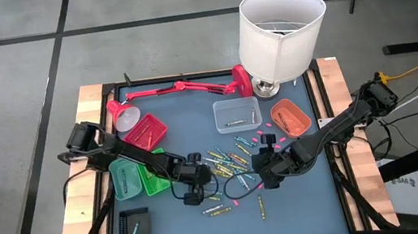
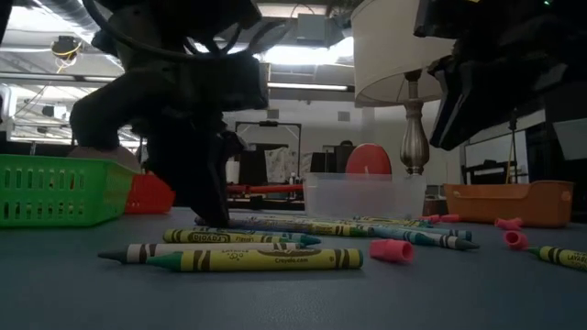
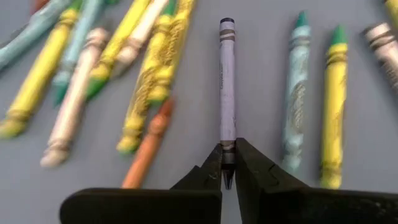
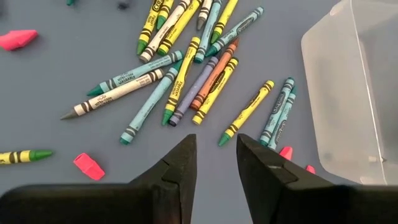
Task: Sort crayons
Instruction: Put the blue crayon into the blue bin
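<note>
Purple crayon [image 3: 227, 93] lies mid-bench among scattered crayons [image 4: 180, 74], its tip pinched in the left gripper [image 3: 227, 177] jaws; right gripper [image 4: 216, 158] hovers just beside the pile, jaws apart, empty

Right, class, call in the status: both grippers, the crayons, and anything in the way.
Left gripper shut on purple crayon tip. Right gripper open, empty, above crayons. Pink bits scattered among them.
</note>
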`<state>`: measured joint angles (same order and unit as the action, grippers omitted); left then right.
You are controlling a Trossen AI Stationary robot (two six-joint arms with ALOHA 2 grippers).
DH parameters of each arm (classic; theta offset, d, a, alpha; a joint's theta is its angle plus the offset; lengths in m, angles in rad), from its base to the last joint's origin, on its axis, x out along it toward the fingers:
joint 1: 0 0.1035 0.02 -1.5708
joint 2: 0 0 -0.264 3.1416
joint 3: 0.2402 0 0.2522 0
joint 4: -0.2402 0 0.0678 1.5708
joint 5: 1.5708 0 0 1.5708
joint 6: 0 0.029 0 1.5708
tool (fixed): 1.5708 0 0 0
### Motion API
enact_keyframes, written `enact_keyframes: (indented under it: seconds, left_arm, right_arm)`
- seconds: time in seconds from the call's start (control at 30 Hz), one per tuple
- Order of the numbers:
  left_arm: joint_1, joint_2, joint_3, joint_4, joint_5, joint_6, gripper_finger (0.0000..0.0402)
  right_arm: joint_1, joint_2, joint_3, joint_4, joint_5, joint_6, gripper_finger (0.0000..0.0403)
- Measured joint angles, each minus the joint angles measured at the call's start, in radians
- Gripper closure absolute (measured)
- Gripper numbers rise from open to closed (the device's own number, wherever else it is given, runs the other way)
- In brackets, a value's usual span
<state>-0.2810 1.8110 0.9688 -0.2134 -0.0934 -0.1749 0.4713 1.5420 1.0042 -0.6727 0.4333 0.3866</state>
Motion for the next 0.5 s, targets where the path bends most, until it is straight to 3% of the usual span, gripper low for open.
enact_keyframes:
  seconds: [0.2, 0.5]
  left_arm:
    - [-0.004, -0.147, 0.000, -0.120, 0.008, -0.063, 0.0395]
    - [-0.052, -0.433, 0.001, -0.526, 0.037, -0.277, 0.0395]
  right_arm:
    - [0.000, 0.000, 0.000, 0.023, -0.017, 0.002, 0.0292]
    - [0.000, 0.000, 0.000, 0.048, -0.061, 0.002, 0.0292]
